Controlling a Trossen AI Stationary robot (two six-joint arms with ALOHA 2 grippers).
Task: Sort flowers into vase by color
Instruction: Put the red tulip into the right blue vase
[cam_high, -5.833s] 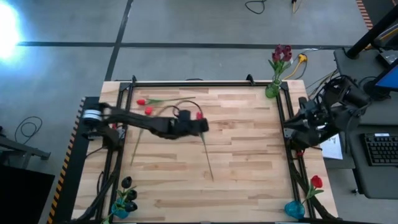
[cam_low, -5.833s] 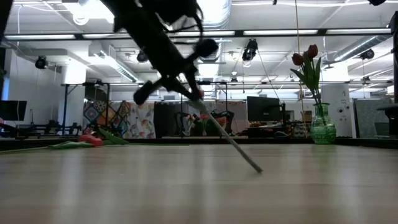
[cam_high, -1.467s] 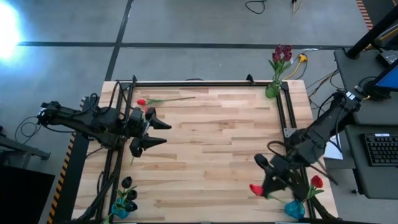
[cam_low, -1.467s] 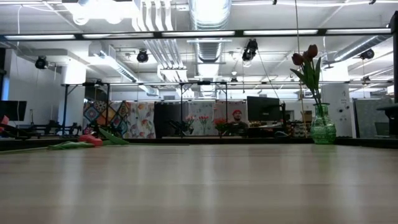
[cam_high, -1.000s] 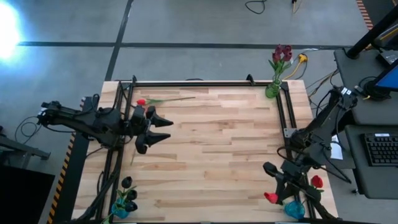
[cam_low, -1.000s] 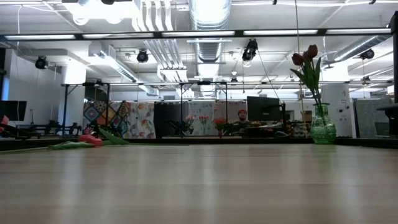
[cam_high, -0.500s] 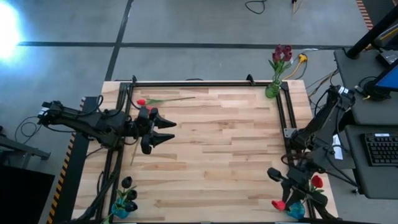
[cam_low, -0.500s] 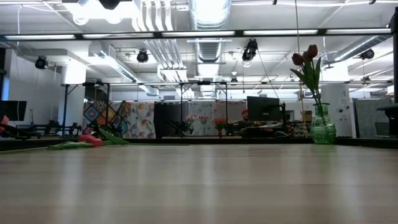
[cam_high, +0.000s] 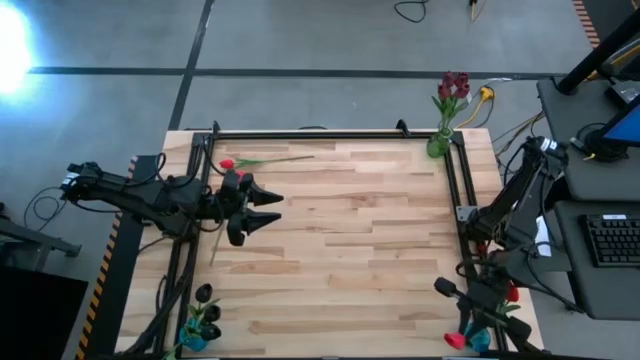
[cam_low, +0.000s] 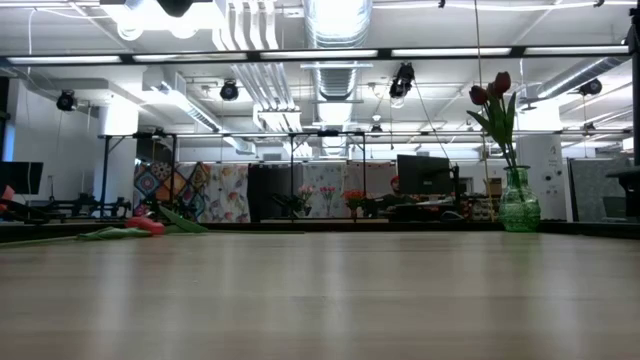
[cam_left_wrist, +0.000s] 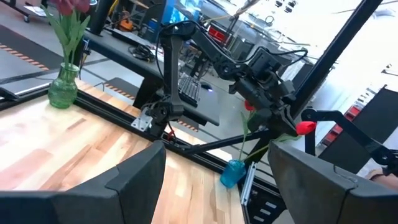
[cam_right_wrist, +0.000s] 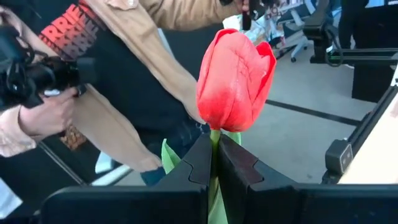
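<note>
Your right gripper (cam_right_wrist: 214, 163) has its two dark fingers pressed together on the thin green stem of a bright red tulip-like flower (cam_right_wrist: 235, 79), just below the head, which stands upright above the fingertips. From overhead, that gripper (cam_high: 462, 322) sits at the table's near right corner, with the red head (cam_high: 455, 340) beside the small blue glass vase (cam_high: 476, 338) that already holds another red flower (cam_high: 512, 293). Behind the held flower, the right wrist view shows a person in a tan jacket and dark printed shirt (cam_right_wrist: 115, 56), one hand (cam_right_wrist: 46, 115) holding a dark camera-like device.

Your left gripper (cam_high: 262, 209) has its jaws spread wide with nothing between them, hovering over the left part of the light wooden slatted table (cam_high: 350, 240). Its own two dark fingers (cam_left_wrist: 134, 174) frame the far side of the table in the left wrist view, where the right arm and its red flower (cam_left_wrist: 305, 128) show above the blue vase (cam_left_wrist: 232, 173).

One red flower with a long green stem (cam_high: 262, 160) lies flat near the table's far left edge; another red head (cam_high: 238, 175) shows right behind the left gripper. A green glass vase (cam_high: 438, 146) at the far right corner holds dark maroon flowers (cam_high: 454, 86). A blue vase (cam_high: 194, 338) at the near left corner holds near-black flowers (cam_high: 206, 296).
</note>
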